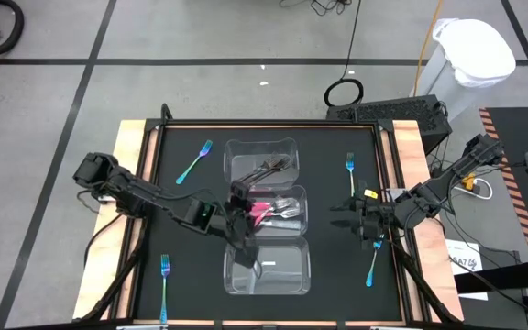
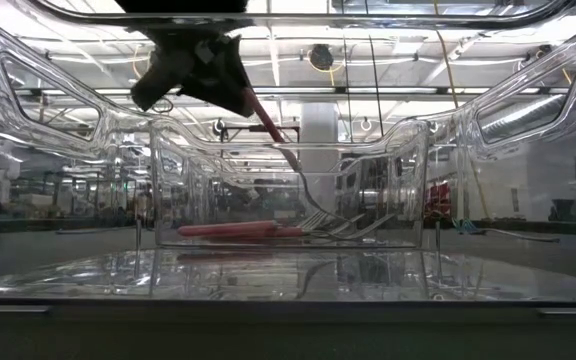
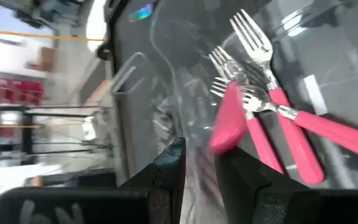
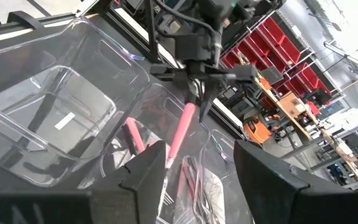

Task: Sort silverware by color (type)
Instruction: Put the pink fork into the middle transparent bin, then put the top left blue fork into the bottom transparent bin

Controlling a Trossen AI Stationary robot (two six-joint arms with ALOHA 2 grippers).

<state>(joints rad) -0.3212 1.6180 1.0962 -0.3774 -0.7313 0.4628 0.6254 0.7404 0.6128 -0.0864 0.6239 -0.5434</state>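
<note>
Three clear containers stand in a row down the table's middle. The far one (image 1: 262, 158) holds dark grey forks (image 1: 271, 166), the middle one (image 1: 293, 223) holds pink-handled forks (image 3: 291, 124), and the near one (image 1: 269, 268) holds only a white label. My left gripper (image 1: 243, 213) hovers over the middle container, shut on a pink fork (image 4: 184, 127). My right gripper (image 1: 346, 216) waits open at the table's right, nothing between its fingers. Several blue forks lie flat on the black mat, among them one at the far left (image 1: 193, 162) and one at the near right (image 1: 372, 266). My left gripper holds the pink fork between its two fingers (image 4: 199, 87) by its upper end, which the fingers hide. The fingers come from the table's left, slanting down. The pink handle (image 2: 265, 120) hangs slanting below them, clear of the forks in the middle container.
Blue forks lie at the far right (image 1: 350, 172) and the near left (image 1: 164, 275) of the mat. Wooden rails (image 1: 131, 174) border the mat on both sides. Bare mat shows left and right of the container row.
</note>
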